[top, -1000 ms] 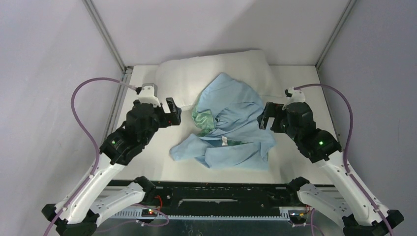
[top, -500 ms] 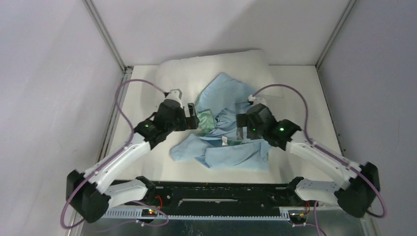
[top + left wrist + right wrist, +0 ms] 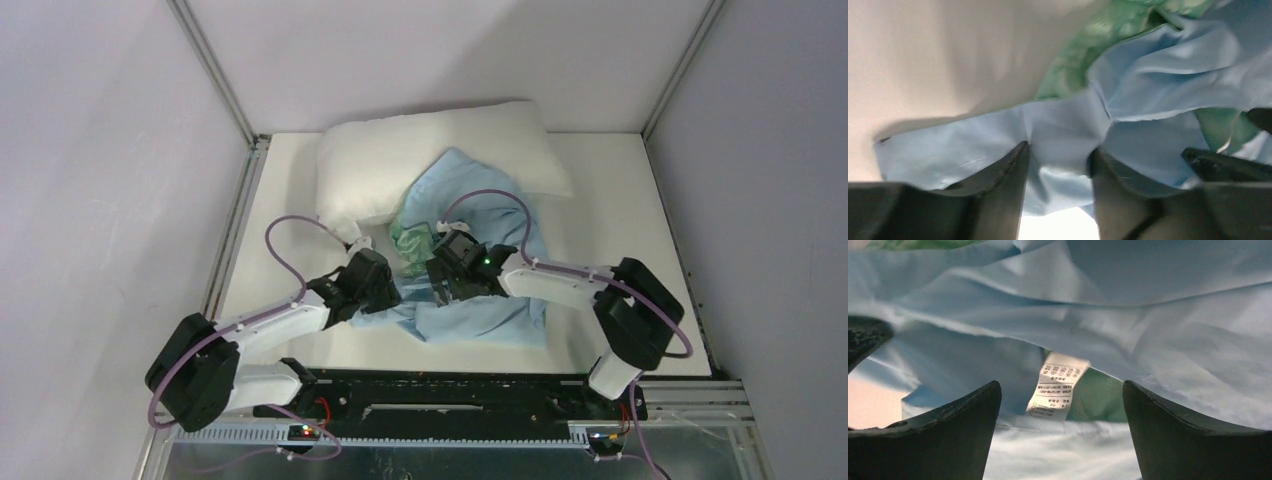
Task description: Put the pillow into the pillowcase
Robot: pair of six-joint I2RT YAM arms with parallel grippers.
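Left gripper (image 3: 1058,150), right gripper (image 3: 1060,385) dropped onto one pillowcase (image 3: 480,325) – left jaws half-spread, right wide; one pillow (image 3: 440,140).

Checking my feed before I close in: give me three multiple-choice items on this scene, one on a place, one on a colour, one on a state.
1. Where does the pillow lie?
A. at the far side of the table, its near edge under the pillowcase
B. at the near edge, by the arm bases
C. wholly inside the sack

2. What colour is the pillowcase's inner side?
A. red
B. green
C. black

3. How does the right claw stand?
A. shut on the pillow
B. open, framing the white label
C. out of view

Key: 1 A, the top view shows it at the back with cloth draped over it; 2 B, green shows where the cloth folds back; 3 B, the right wrist view shows a wide gap around the label.
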